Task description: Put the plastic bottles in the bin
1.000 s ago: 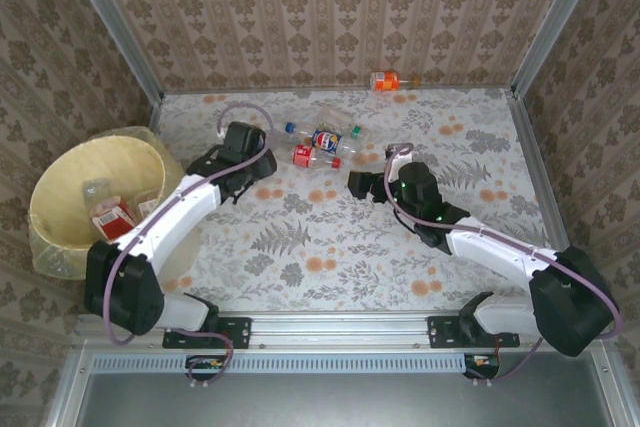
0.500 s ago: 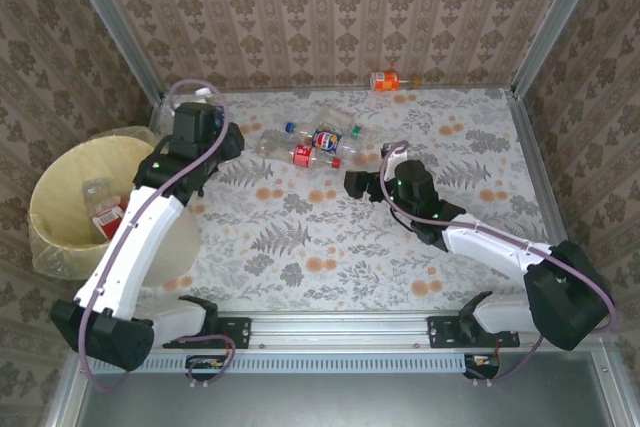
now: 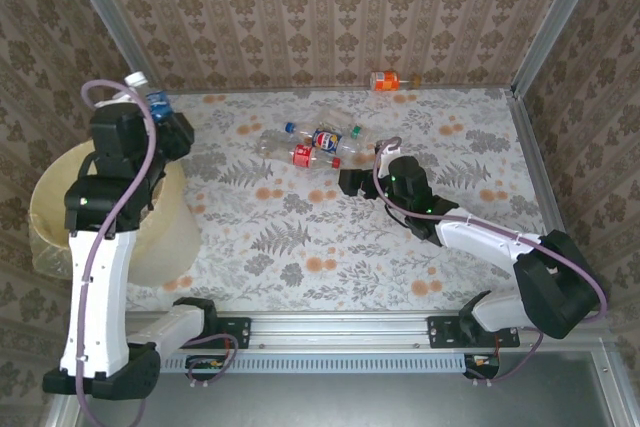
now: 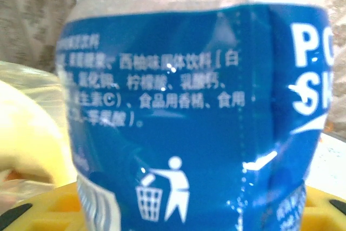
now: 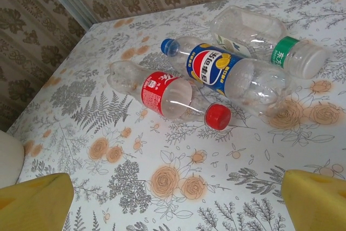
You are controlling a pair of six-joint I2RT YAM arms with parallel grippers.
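My left gripper (image 3: pixel 158 117) is shut on a blue-labelled plastic bottle (image 3: pixel 152 104), raised by the far rim of the pale yellow bin (image 3: pixel 45 209) at the left. In the left wrist view the blue label (image 4: pixel 189 123) sits right in front of the lens, with the left gripper (image 4: pixel 189 217) closed round it. My right gripper (image 3: pixel 346 183) stands open well above the table. Three plastic bottles lie a little beyond it: a red-labelled one (image 5: pixel 162 96), a blue Pepsi one (image 5: pixel 232 71) and a green-labelled one (image 5: pixel 259 39). The right gripper (image 5: pixel 175 193) holds nothing.
An orange-labelled bottle (image 3: pixel 385 80) lies against the back wall. Papered walls with metal posts close in the floral table (image 3: pixel 330 247) on three sides. My left arm covers part of the bin's mouth.
My left arm has lifted the blue-labelled bottle higher and swung it left and up to the bin. The right gripper has edged slightly toward the three bottles, still open.
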